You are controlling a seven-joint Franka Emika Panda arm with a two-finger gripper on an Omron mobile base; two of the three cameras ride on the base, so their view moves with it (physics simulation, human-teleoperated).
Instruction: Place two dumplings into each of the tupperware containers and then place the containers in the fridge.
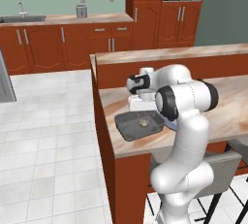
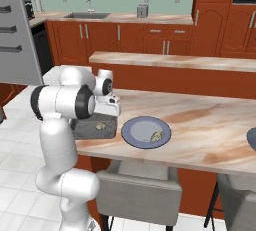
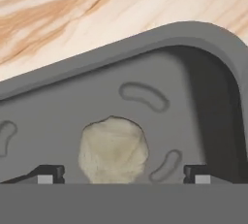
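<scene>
Fingers [image 3: 46,175] stand wide apart at the frame's bottom, gripping nothing, one dumpling [image 3: 114,149] between them on the tupperware container [image 3: 203,97] floor. Container sits on the tabletop [image 2: 210,125], lower centre-left, beside a blue plate [image 2: 137,132] bearing another dumpling [image 2: 157,136].

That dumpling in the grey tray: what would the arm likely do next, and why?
Probably lift straight up and head for the plate. The dumpling lies in the tupperware container between the open gripper fingertips, apparently released, and another dumpling waits on that plate.
</scene>
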